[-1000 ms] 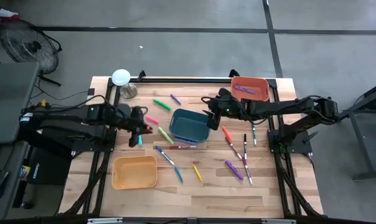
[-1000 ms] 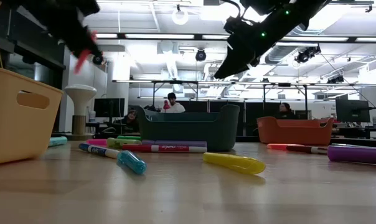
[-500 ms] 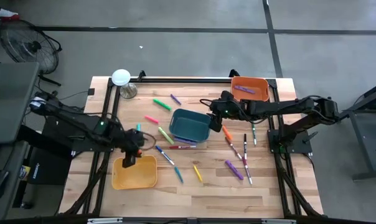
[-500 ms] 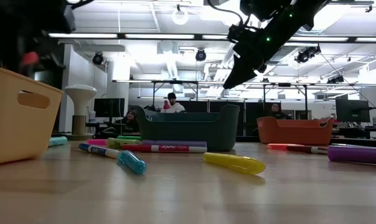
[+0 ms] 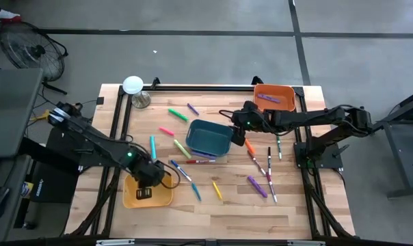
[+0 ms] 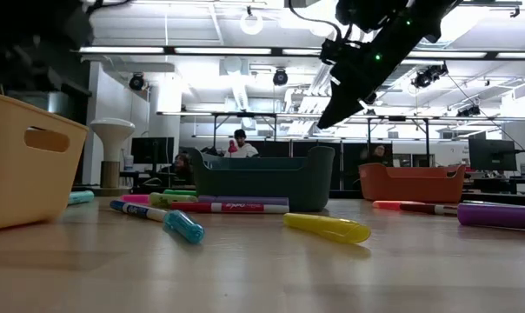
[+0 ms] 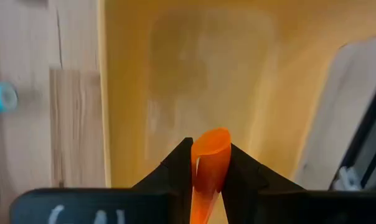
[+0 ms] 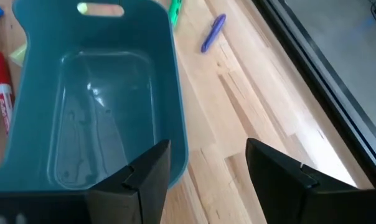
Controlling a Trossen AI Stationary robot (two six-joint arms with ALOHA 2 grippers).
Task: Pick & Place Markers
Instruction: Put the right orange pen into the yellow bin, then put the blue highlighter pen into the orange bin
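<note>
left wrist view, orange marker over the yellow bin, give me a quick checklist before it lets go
1. Marker held: ok. The left gripper has its fingers closed on the orange marker.
2. Over the target: ok. The yellow bin fills the view below the marker.
3. Landing spot free: ok. The bin floor in sight is bare.
4. Height above the floor: cannot tell.
5. Other arm out of the way: ok. The right gripper is open, beside the teal bin.
</note>
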